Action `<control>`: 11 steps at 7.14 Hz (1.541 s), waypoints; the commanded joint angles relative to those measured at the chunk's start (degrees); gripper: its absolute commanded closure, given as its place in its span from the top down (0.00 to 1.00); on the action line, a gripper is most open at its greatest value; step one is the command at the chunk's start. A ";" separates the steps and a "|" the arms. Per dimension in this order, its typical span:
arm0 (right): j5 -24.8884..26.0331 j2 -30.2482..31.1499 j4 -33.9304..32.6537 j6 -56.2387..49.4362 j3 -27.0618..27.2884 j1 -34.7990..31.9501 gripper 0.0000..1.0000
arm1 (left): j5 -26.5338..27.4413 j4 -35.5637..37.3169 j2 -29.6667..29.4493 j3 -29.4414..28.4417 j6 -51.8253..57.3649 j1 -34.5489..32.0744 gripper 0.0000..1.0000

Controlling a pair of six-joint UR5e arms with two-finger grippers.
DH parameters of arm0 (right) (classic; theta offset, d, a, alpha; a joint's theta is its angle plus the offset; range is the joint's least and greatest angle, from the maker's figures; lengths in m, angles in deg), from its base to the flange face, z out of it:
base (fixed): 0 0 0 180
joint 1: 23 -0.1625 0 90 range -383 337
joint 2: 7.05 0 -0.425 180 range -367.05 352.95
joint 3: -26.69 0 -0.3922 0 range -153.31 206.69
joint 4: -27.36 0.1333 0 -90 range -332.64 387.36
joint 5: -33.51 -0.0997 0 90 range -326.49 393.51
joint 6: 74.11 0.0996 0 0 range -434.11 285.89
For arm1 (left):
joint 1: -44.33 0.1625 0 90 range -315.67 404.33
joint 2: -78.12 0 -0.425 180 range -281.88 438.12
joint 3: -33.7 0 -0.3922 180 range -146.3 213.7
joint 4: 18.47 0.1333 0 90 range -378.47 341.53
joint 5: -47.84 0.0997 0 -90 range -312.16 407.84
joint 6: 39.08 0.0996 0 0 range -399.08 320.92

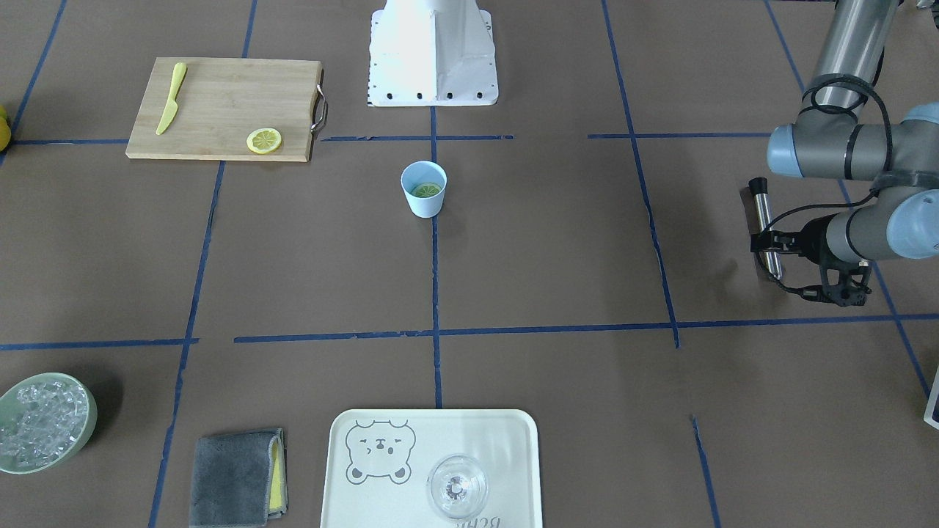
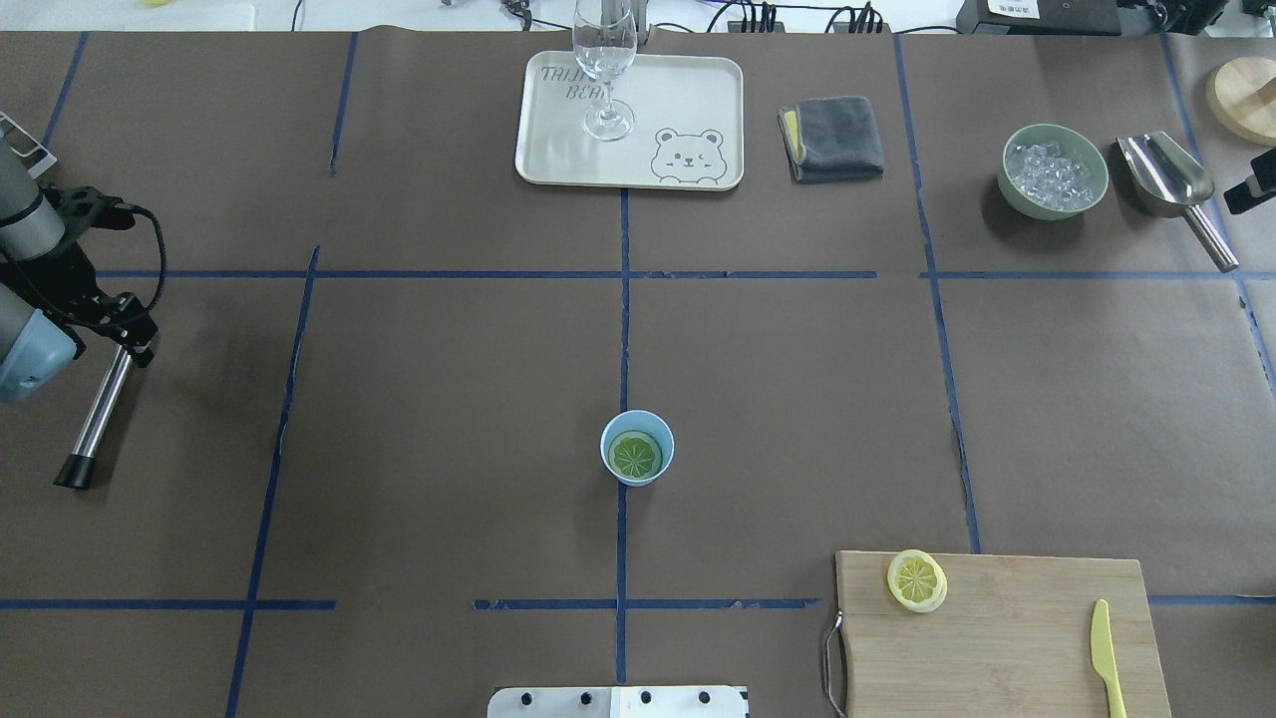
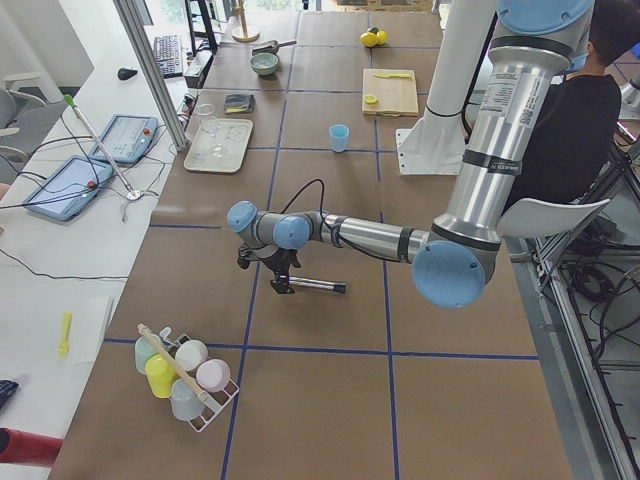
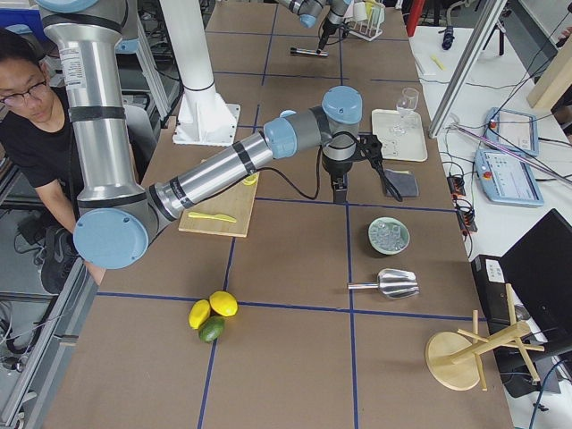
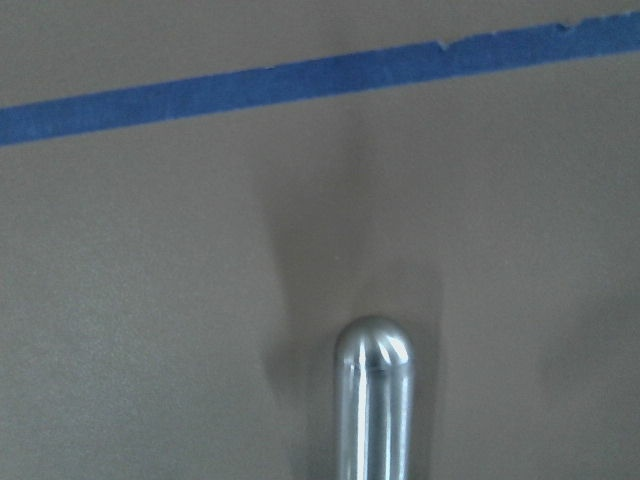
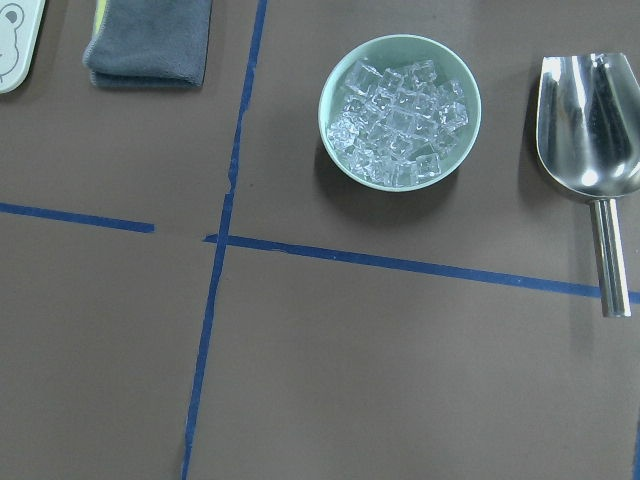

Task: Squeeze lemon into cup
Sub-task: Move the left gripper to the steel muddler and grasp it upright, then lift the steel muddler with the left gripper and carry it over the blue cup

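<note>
A thin, round, green-rinded toy lime slice (image 2: 636, 455) lies flat, segmented face up, on the bottom of a small pale blue tapered plastic tumbler (image 1: 425, 207). The tumbler stands upright on the blue centre line of the table, nearer the robot than the middle. A lemon slice (image 2: 917, 580) rests on the far left corner of a light wooden cutting board (image 2: 1017, 638) at the near right, well apart from the yellow plastic knife (image 2: 1104, 658) at the board's right edge.

Far out on the left, the left gripper (image 1: 768, 246) is open around a polished steel rod (image 2: 100, 414) with a black cap at one end. The rod's rounded bare tip shows in the left wrist view over the brown table.

The right gripper (image 4: 340, 192) hangs pointing downward over the right half of the table; I cannot tell if it is released or clenched.

Along the far edge stand a cream tray (image 2: 698, 110) carrying a clear wine glass (image 2: 605, 60), then a folded grey cloth (image 2: 837, 125), a pale green bowl (image 6: 326, 105) of ice cubes and a steel scoop (image 6: 588, 130) to the right
</note>
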 commanded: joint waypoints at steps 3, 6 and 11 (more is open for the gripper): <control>-0.04 -0.19 0.00 0.09 0.00 -0.16 1.00 | 0.18 -0.02 -0.15 -0.14 -0.30 0.95 0.48; -0.22 -0.19 0.00 0.09 0.08 -0.17 1.00 | 0.44 0.07 0.03 0.12 -0.04 1.04 0.00; -1.01 -0.80 -0.26 0.53 0.17 -0.78 1.00 | 15.68 4.38 -0.76 22.82 -3.35 -4.15 0.00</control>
